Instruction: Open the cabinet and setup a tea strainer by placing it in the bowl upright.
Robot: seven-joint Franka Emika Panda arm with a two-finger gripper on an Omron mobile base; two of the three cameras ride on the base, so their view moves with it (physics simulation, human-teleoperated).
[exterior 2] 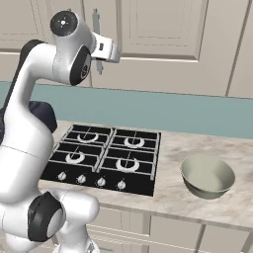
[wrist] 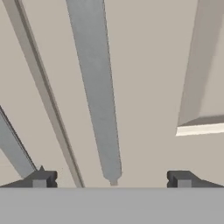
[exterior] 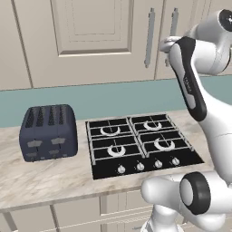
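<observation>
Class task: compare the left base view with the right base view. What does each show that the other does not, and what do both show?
Left base view alone: the whole dark blue toaster, left of the hob, and two cabinet handles side by side.

Right base view alone: the bowl, upright on the counter right of the hob, nothing in it.

Both: the closed cabinet, the black four-burner hob, the teal backsplash and the raised arm.

Wall above counter: the large cream-beige raised-panel cabinet [exterior: 90,41] stands shut, its doors closing off the interior.
Gripper front: the two-finger gripper [wrist: 111,179] faces a long vertical silver bar handle [wrist: 95,87]; fingertips spread wide, the bar's lower end between them.
Counter left: a dark blue four-slot toaster [exterior: 48,132] stands as an obstacle.
Counter middle: the flat black four-burner hob [exterior: 138,142] lies low.
Counter right: the wide grey-olive round bowl [exterior 2: 207,177] sits open-topped, bare pale marble countertop [exterior 2: 170,195] around it.
</observation>
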